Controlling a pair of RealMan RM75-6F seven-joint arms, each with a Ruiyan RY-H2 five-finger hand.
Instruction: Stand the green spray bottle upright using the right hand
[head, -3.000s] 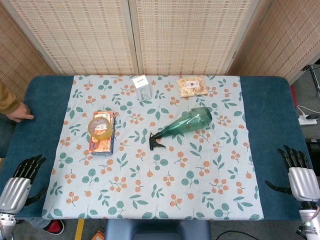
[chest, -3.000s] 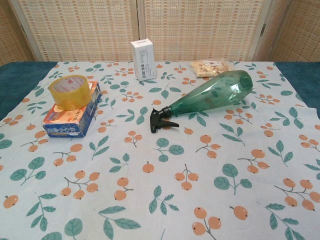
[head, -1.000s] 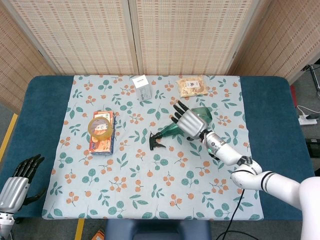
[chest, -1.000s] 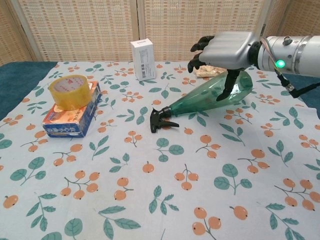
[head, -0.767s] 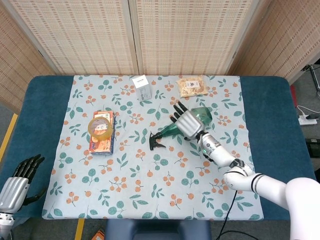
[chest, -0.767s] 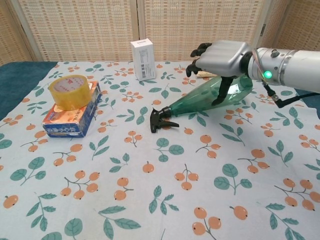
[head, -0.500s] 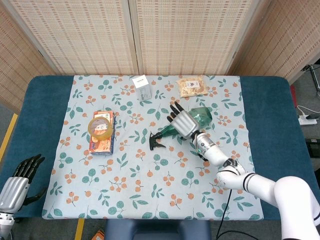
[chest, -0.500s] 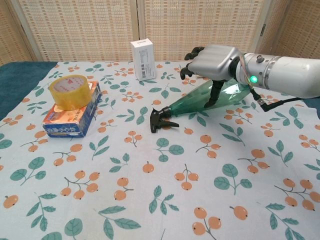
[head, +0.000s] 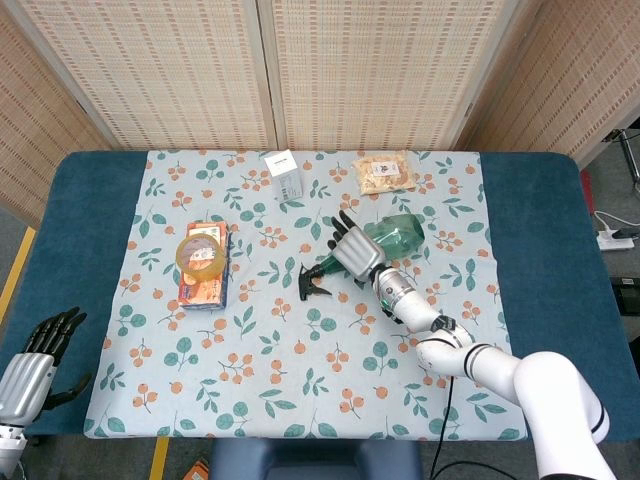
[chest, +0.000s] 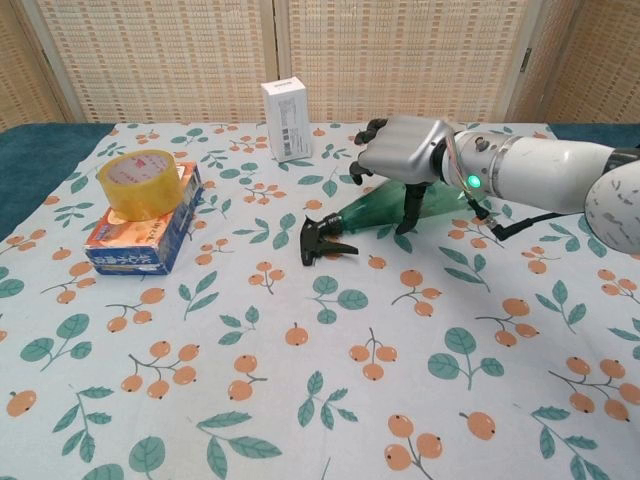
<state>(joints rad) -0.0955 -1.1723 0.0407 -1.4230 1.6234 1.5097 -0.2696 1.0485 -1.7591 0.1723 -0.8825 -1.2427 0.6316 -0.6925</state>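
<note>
Sliding down along the lying green spray bottle toward its neck, the right hand hovers with fingers spread, gripping nothing yet; lifting remains.

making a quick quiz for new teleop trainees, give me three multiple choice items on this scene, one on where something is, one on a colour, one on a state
1. Where is the roll of yellow tape?
A. on top of the orange and blue box
B. beside the white box
C. under the spray bottle

2. What colour is the spray bottle's trigger head?
A. white
B. black
C. orange

3. How is the green spray bottle placed?
A. standing upright
B. lifted off the table
C. lying on its side

Key: 1 A, the roll of yellow tape rests on the orange and blue box. 2 B, the trigger head is black. 3 C, the green spray bottle lies flat on the floral cloth, with the right hand arched over its middle.
</note>
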